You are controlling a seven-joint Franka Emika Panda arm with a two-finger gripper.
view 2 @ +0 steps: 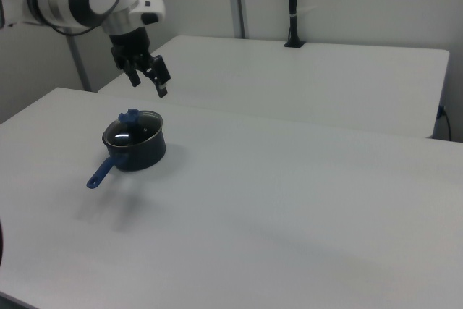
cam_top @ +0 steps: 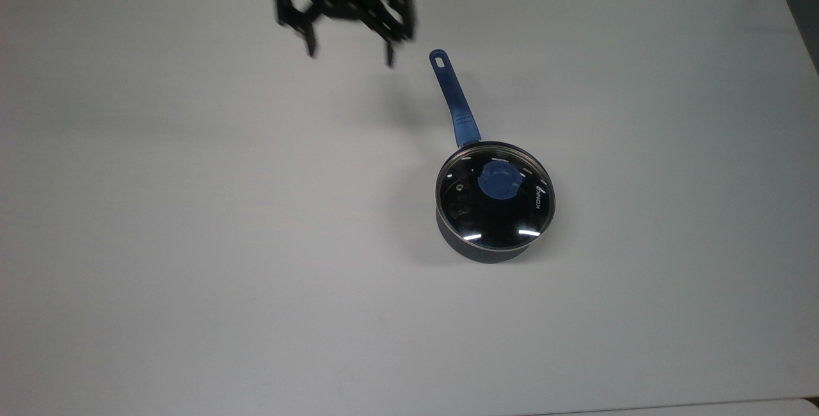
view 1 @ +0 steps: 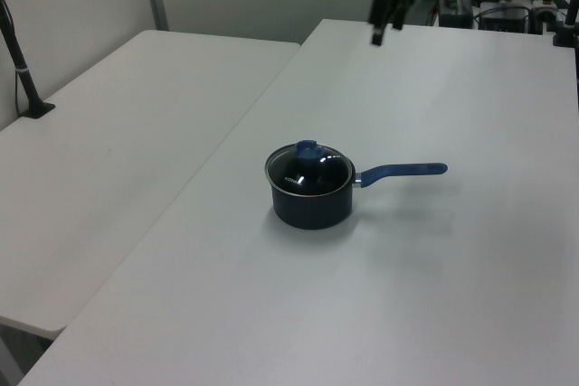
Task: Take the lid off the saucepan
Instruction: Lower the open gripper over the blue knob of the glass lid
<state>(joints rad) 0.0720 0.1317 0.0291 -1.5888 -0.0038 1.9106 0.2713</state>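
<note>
Top view: saucepan right of centre on the table, lid seated, handle running to the upper left; gripper at top, fingers spread wide, empty. Left view: handle points right. Right view: handle points lower left.

saucepan: navy, blue handle | lid: clear, blue knob | hand: black | table: white

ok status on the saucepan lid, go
Gripper open, empty, up off the table, short of the pan. Lid seated on saucepan, blue knob untouched. Nothing in the way.
</note>
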